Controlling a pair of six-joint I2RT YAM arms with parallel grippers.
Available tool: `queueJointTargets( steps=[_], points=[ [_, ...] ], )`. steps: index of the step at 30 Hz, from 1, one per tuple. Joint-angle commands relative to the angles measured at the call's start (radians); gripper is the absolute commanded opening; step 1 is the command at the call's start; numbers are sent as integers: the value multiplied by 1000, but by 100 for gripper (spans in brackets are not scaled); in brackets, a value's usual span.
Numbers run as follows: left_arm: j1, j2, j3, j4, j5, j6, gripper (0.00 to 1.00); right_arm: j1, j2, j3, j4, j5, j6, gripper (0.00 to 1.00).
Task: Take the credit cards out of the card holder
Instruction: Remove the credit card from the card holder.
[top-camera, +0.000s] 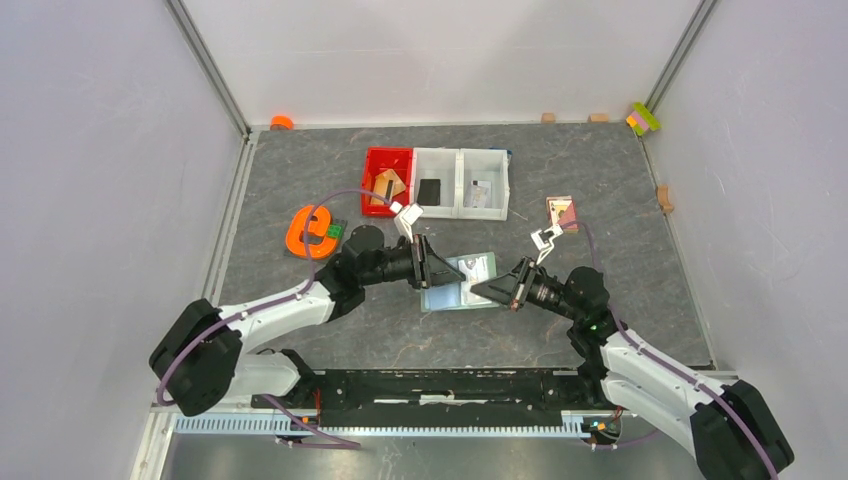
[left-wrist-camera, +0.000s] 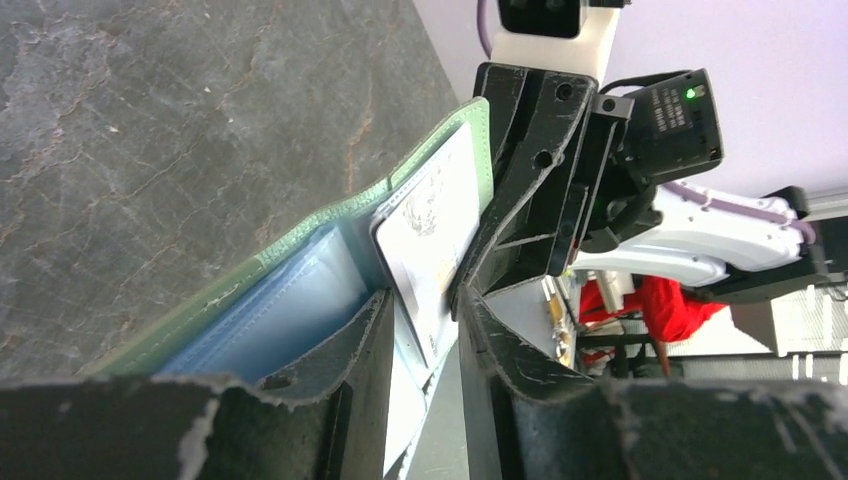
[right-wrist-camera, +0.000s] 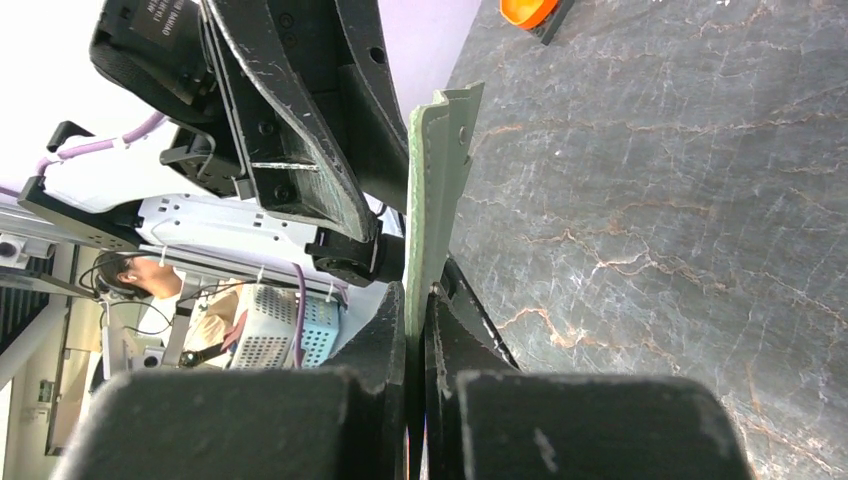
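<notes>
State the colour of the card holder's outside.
Card holder: sage green, best in left wrist view.

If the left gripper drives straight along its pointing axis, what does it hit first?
The pale white plastic card standing in the open sage-green folding card holder: it sits in the gap of the left gripper. Right behind, depth unclear, the right gripper clamps the holder's edge.

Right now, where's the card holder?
The card holder sits open mid-table in the top view, between the left gripper and right gripper, near the white bins.
</notes>
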Motion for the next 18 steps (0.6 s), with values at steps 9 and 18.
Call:
queueJointTargets(
  steps=[9, 18],
  points=[
    [22, 94, -57, 450, 86, -231, 22, 10, 42, -9, 231, -105, 85, 0],
    [19, 107, 0, 237, 86, -130, 28, 20, 32, 86, -60, -90, -117, 0]
  ],
)
